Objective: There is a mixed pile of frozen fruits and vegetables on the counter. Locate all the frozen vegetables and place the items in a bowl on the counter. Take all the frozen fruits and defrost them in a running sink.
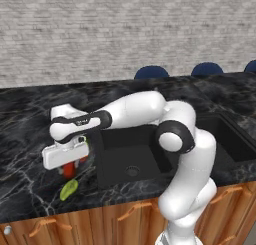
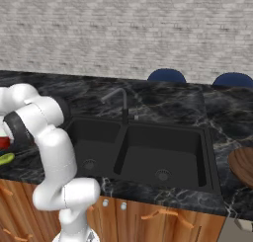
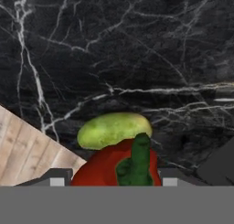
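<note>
My gripper (image 3: 113,180) hangs over the black marble counter (image 1: 30,114) just left of the sink (image 1: 131,156). Its fingers press both sides of the chunky red piece (image 3: 103,170) with a green stem. In the left base view the gripper (image 1: 72,165) points down from the white hand, with the red piece (image 1: 68,171) under it. The yellow-green oblong (image 3: 114,129) lies on the counter right in front of the red piece, near the front edge (image 1: 68,189). My hand hides the rest of the pile.
The black double-basin sink (image 2: 143,149) has a slim faucet (image 2: 122,101) behind it. A round wooden bowl (image 2: 242,164) sits on the counter right of the sink. Blue chair backs (image 1: 151,72) rise beyond the counter. Wooden cabinet fronts (image 3: 18,157) drop below the front edge.
</note>
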Robot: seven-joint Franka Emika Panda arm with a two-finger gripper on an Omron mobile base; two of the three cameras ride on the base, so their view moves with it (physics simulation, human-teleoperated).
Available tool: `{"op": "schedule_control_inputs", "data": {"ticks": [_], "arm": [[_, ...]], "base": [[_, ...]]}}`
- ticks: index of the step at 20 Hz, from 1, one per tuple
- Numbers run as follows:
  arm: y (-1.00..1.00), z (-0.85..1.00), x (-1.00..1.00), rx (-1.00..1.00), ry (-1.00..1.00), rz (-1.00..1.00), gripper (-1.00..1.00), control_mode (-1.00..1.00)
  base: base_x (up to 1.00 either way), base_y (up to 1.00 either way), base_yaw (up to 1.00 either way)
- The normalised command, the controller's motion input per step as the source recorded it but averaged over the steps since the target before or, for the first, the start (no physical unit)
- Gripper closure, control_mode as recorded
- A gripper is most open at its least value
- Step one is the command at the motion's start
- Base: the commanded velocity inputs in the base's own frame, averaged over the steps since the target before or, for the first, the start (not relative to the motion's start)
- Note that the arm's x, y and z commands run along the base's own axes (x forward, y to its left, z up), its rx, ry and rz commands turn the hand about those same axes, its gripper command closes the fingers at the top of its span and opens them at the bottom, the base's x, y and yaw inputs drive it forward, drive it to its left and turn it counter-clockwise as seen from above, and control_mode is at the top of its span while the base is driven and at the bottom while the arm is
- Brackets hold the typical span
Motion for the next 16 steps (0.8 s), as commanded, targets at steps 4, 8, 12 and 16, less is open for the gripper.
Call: {"op": "schedule_control_inputs", "data": {"ticks": [4,8,12,16], "arm": [[-0.57,0.1,0.0,0.0,0.0,0.0,1.0,-1.0],[-0.62,0.0,-0.02,0.0,-0.02,0.0,1.0,-1.0],[-0.6,-0.06,0.06,0.02,0.01,0.0,1.0,-1.0],[-0.53,0.07,0.05,0.0,0.02,0.0,1.0,-1.0]], "base": [[0.0,0.0,0.0],[0.0,0.0,0.0],[0.0,0.0,0.0],[0.0,0.0,0.0]]}}
